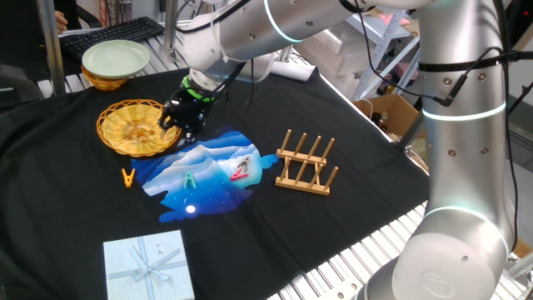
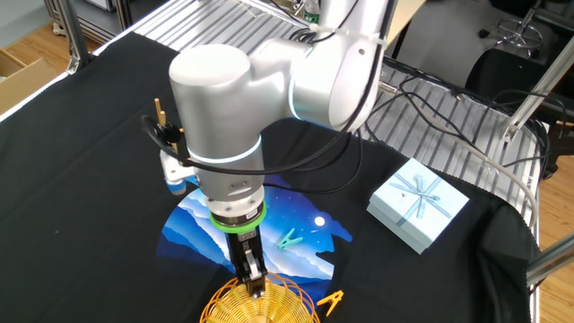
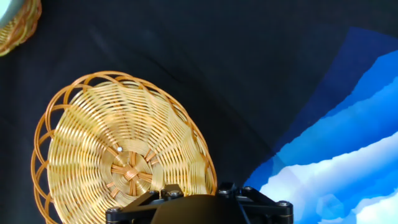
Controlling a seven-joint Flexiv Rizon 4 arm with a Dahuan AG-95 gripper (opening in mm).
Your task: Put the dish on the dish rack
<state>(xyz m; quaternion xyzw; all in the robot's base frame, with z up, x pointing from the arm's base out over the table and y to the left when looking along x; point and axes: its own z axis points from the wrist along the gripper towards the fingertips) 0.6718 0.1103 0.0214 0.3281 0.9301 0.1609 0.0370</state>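
Dish: wicker dish lay flat on black cloth, well apart from dish rack.
Handling: I judged it light, stiff, open-woven; rim the best hold.
Gripper: my gripper was at its near rim; whether apart or together, I could not tell.

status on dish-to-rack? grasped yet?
Done: the gripper has reached the near rim of the wicker dish. In hand: the grasp itself; the dish looks flat on the cloth, and whether the fingers have closed is unclear. Left: lift, carry to the wooden rack, which stands empty, and slot it in.
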